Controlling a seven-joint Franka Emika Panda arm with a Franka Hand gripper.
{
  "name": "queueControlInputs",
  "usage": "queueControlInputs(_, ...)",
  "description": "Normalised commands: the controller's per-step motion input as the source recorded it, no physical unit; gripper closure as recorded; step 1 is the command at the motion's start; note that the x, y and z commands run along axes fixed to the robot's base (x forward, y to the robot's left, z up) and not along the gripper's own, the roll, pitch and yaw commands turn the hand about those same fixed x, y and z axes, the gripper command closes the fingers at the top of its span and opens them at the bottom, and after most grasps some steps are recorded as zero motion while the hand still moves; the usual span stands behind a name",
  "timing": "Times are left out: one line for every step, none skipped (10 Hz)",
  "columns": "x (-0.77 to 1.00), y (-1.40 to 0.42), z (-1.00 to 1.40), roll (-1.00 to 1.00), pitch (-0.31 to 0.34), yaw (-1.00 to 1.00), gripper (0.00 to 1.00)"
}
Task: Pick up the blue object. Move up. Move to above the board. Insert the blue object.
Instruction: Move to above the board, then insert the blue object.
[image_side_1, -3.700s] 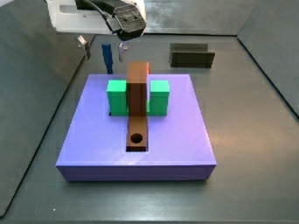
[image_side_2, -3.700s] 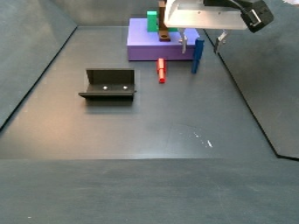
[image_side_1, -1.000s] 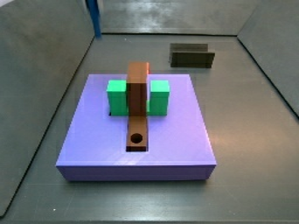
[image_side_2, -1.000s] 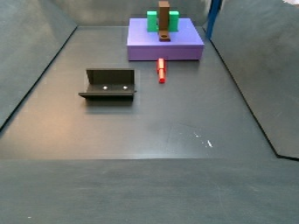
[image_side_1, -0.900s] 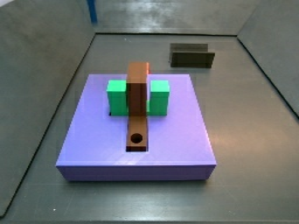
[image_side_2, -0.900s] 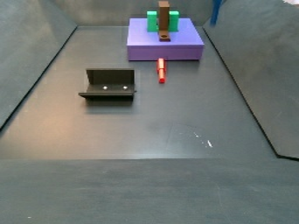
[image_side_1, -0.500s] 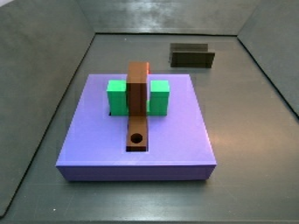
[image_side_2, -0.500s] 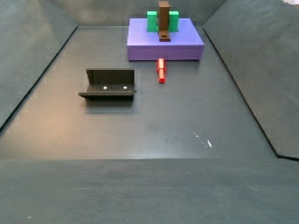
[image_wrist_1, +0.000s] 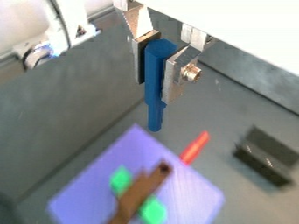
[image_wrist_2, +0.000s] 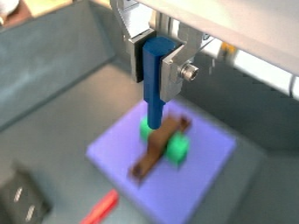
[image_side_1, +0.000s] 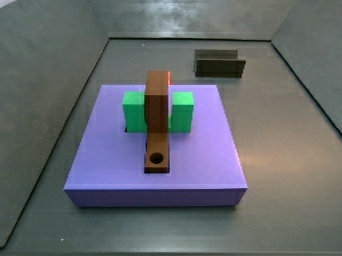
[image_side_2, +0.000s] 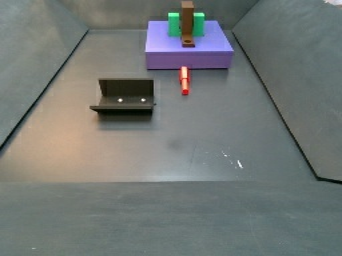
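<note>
In both wrist views my gripper (image_wrist_1: 158, 80) (image_wrist_2: 160, 74) is shut on the blue object (image_wrist_1: 156, 101) (image_wrist_2: 153, 101), a slim blue peg that hangs straight down between the silver fingers. It is high above the floor. The board (image_side_1: 158, 115) is a brown bar with a round hole (image_side_1: 156, 159) near one end, crossing a green block (image_side_1: 134, 110) on a lavender slab (image_side_1: 201, 165). It also shows far below in both wrist views (image_wrist_1: 142, 185) (image_wrist_2: 162, 144). The gripper and peg are out of both side views.
A red piece (image_side_2: 185, 80) lies on the floor beside the slab (image_side_2: 201, 53). The dark fixture (image_side_2: 124, 96) (image_side_1: 219, 64) stands apart on the grey floor. Grey walls enclose the floor on all sides.
The gripper has risen with the blue object. Earlier the peg's tip still showed at the top of the side views; now it is out of them.
</note>
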Motion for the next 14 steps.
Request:
queueControlInputs(0.2,-0.07,0.03,0.08,0.21,0.01,1.0)
queueControlInputs(0.0,0.0,0.0,-0.01,0.0,0.0,1.0)
queueControlInputs(0.03,-0.33,-0.17,-0.23,-0.154,0.0,1.0)
queueControlInputs(0.08,-0.57,-0.37,-0.23,-0.203,0.04,1.0)
queueControlInputs(0.08,-0.58,-0.39,-0.23,-0.214,0.09,1.0)
queueControlInputs(0.06,-0.76,-0.47,0.0,-0.189,0.17,1.0)
queueControlInputs(0.01,-0.72,-0.51,0.14,-0.136,0.17,1.0)
queueControlInputs(0.0,-0.72,-0.6,0.2,-0.166,0.24,1.0)
queueControlInputs(0.0,-0.57,-0.62,0.27,-0.154,0.31,1.0)
queueControlInputs(0.02,-0.47,-0.52,0.31,-0.076,0.25,1.0)
queueControlInputs(0.05,-0.36,-0.51,0.24,-0.017,0.12,1.0)
queueControlInputs(0.0,-0.29,-0.69,0.18,-0.066,0.0,1.0)
queueControlInputs(0.0,-0.17,-0.6,0.23,-0.02,0.0,1.0)
queueControlInputs(0.0,-0.13,-0.59,0.13,0.0,-0.11,1.0)
